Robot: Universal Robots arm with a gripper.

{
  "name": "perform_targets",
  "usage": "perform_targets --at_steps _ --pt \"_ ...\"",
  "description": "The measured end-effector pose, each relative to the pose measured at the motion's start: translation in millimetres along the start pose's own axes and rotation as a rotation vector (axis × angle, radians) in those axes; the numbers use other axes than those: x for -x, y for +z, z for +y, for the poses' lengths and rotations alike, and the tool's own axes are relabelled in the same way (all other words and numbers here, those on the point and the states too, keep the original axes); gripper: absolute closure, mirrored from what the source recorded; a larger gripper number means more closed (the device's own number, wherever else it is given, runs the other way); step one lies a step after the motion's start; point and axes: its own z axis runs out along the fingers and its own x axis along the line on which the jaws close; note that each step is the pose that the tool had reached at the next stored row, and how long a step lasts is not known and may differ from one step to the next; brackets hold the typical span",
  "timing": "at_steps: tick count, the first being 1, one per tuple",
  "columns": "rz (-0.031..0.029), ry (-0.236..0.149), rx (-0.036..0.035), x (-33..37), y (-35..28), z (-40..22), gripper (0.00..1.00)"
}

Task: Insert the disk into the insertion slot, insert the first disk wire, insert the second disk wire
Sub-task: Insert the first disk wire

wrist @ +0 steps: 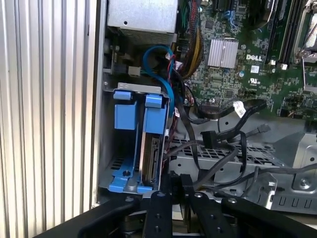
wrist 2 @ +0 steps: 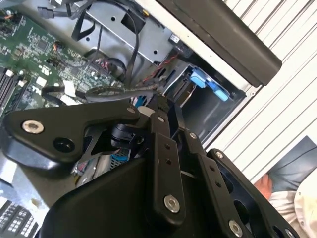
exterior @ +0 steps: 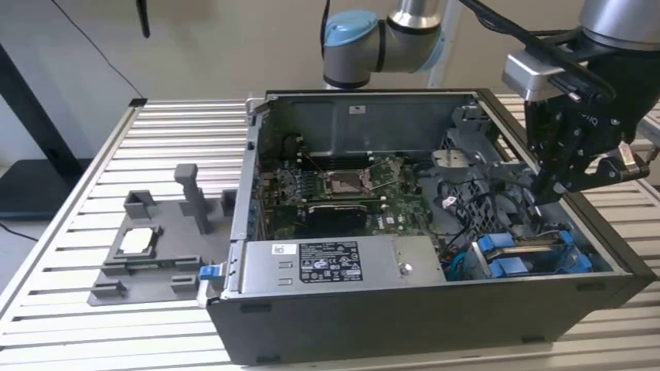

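Observation:
The disk (wrist: pixel 150 154) stands on edge in its blue carrier (wrist: pixel 153 106) inside the insertion slot (wrist: pixel 130 89), the drive bay in the case's front corner (exterior: pixel 526 253). A second blue carrier (wrist: pixel 125 110) sits beside it. My gripper (exterior: pixel 543 199) hangs just above this bay, close to the disk's rear edge in the first wrist view (wrist: pixel 174 181). Its fingers (wrist 2: pixel 157 116) are drawn together on the end of a black disk wire (wrist 2: pixel 116 92). More black wires (wrist: pixel 218 141) loop over the metal cage next to the bay.
The open computer case (exterior: pixel 433 309) lies on a slatted metal table (exterior: pixel 175 139). Inside are the motherboard (exterior: pixel 341 189) and a grey power-supply box (exterior: pixel 330 263). A grey fixture (exterior: pixel 154 247) sits at the exterior view's left. A person's hand (wrist 2: pixel 297 196) is beside the case.

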Motion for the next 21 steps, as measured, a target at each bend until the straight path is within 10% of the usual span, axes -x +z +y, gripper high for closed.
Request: perform_targets --at_steps 9,21 --pt "-0.0024 0.008 0.0369 -7.5 7.4 -3.4 0.81" --pt "-0.0102 0.01 0.1244 -15.7 15.0 -19.7 0.81"
